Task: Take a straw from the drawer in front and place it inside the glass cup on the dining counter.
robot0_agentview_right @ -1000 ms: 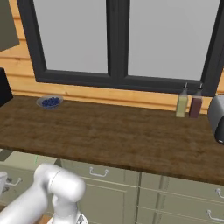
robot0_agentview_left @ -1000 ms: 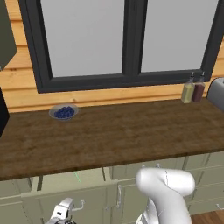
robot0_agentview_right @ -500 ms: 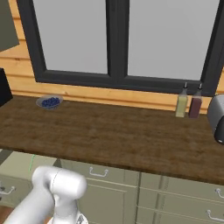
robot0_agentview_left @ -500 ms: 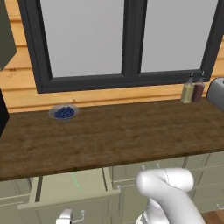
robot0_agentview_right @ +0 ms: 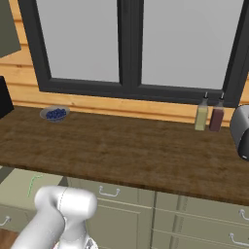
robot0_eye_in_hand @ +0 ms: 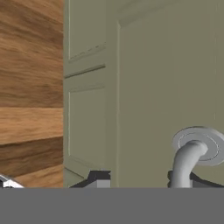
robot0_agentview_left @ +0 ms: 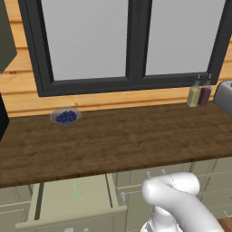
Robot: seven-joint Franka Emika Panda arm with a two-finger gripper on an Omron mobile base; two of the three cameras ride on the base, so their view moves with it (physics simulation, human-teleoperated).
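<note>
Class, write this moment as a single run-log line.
stage: opening drawer | drawer: pulled out under worktop | straw: green, lying inside | gripper: at silver handle, grip unclear

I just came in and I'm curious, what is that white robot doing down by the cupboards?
The white robot arm is reaching low in front of the wooden worktop, working on the pale green drawer. The drawer is pulled out and a thin green straw lies inside it. In the hand view the gripper sits by the drawer's silver handle, which is over at the right fingertip, not between the two. The straw hasn't been picked up yet.
</note>
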